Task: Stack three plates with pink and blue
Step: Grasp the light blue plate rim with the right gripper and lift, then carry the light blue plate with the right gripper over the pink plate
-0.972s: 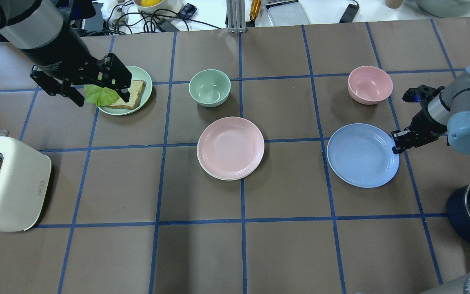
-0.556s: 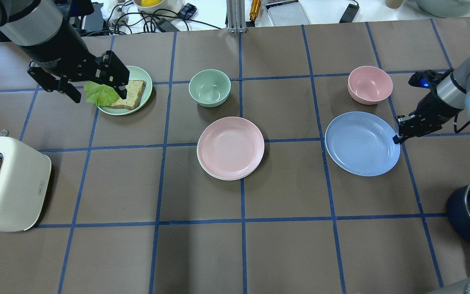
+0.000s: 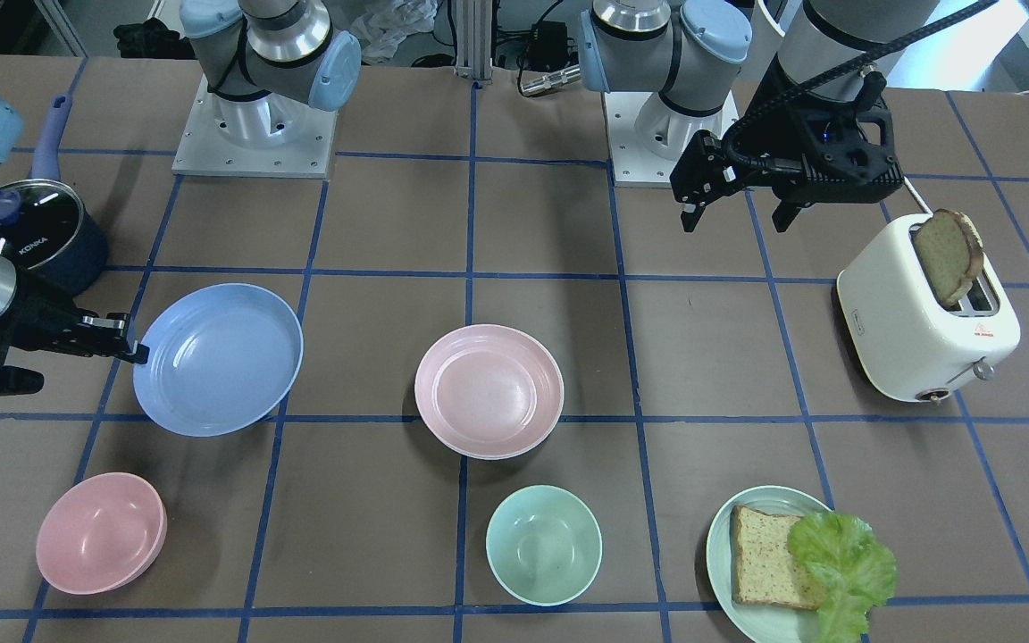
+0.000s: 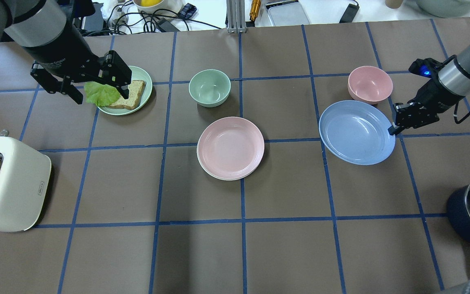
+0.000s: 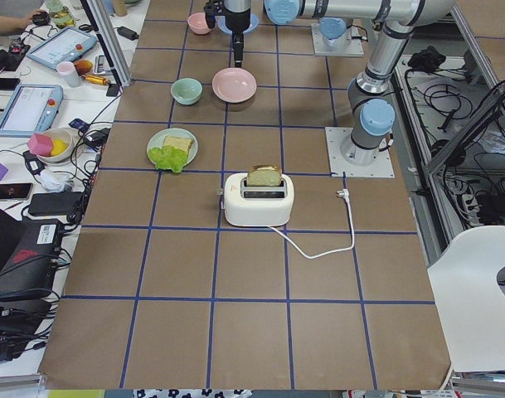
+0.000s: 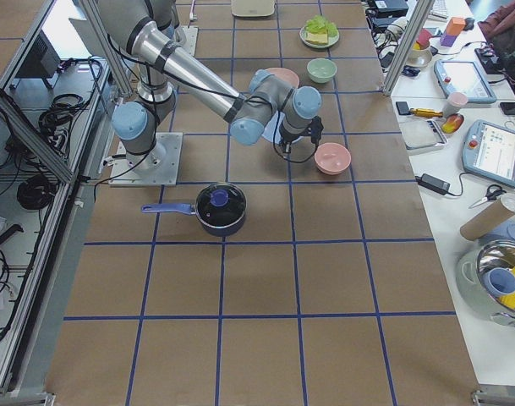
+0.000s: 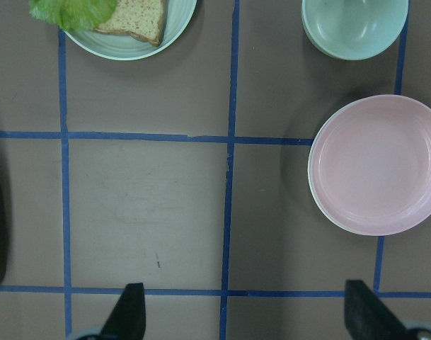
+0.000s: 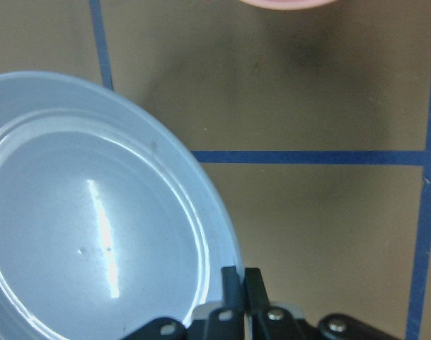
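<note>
At the right of the overhead view, the right gripper (image 4: 392, 130) has its jaws pinched on the right rim of the light blue plate (image 4: 356, 132). The plate hangs tilted above the table (image 4: 284, 245), its far edge overlapping the pink bowl (image 4: 370, 83) in that view. At the centre the pink plate (image 4: 230, 147) sits nested on the cream-white plate (image 4: 214, 175), while in the upper left the left gripper (image 4: 101, 97) hovers, jaws spread wide, over bare table to the side of the green plate (image 4: 145, 79) holding bread (image 4: 133, 94) and lettuce (image 4: 95, 96).
</note>
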Controlling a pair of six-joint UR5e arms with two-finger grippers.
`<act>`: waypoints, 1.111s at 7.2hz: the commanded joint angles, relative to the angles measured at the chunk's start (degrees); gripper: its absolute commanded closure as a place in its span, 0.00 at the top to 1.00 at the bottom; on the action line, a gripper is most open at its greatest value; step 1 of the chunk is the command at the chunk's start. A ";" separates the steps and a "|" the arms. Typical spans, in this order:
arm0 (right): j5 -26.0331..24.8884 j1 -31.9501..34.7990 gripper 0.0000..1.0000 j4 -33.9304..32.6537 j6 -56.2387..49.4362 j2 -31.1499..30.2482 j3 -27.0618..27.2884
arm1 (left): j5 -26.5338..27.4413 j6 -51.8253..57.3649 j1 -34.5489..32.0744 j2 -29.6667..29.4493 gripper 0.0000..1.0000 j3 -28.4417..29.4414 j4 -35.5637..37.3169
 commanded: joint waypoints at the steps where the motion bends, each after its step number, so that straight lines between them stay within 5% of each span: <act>1: 0.26 7.62 0.04 -0.61 8.94 -0.18 -2.68 | -0.06 -0.04 -0.03 0.23 1.00 -0.13 -0.02; 8: 0.26 24.77 0.04 -11.68 32.42 1.31 -2.07 | 0.03 -0.04 0.06 0.32 1.00 -0.13 -0.02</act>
